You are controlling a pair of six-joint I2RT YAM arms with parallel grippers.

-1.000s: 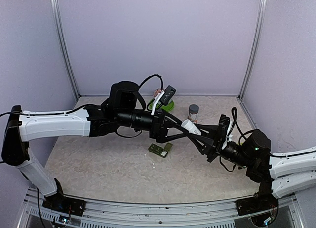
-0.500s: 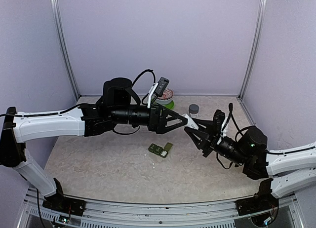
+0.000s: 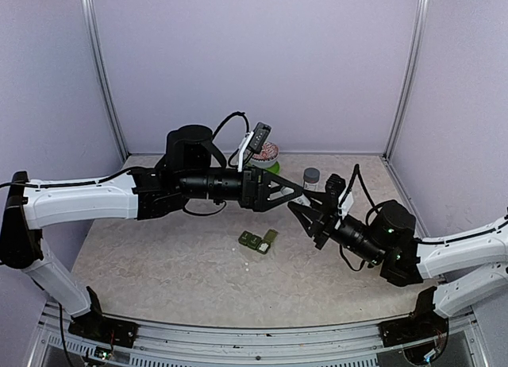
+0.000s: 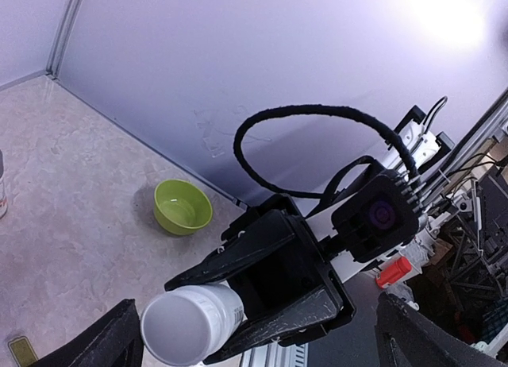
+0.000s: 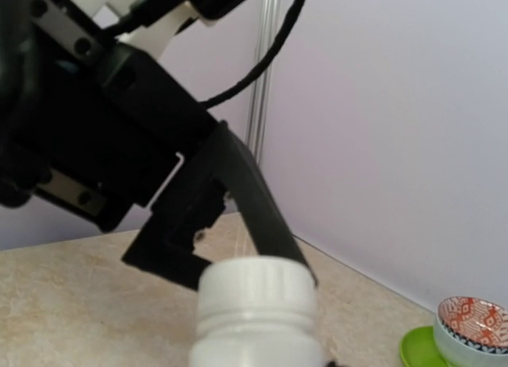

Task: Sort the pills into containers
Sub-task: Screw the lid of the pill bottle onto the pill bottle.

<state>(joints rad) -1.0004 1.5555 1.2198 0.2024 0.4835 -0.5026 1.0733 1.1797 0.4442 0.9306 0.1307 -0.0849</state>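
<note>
The right gripper (image 3: pixel 309 216) is clamping its jaws narrow around the body of a white pill bottle (image 4: pixel 190 323), holding it in the air and nearly level. The bottle's cap is pointing at the left gripper (image 3: pixel 292 196), whose jaws are standing wide with the cap already between them.

The main risk is that the left jaws close off-centre on the cap and twist the bottle askew in the right jaws, or knock it free. With the bottle lying this flat, a loosened cap could also let the pills pour onto the bench (image 3: pixel 159 264) instead of into the containers (image 3: pixel 258 241). That dark green strip is lying on the bench below both jaws, well apart from them, on the left arm's side.

Counted:
- one white bottle
- one grey-capped bottle (image 3: pixel 311 179) beyond the jaws
- one strip of three compartments
- one lime-green bowl (image 4: pixel 182 206)
- one patterned bowl (image 5: pixel 476 323) sitting on one green plate (image 5: pixel 417 347)

No loose pills are showing clearly. A pale speck near the strip may be one, but it is too small to tell.
</note>
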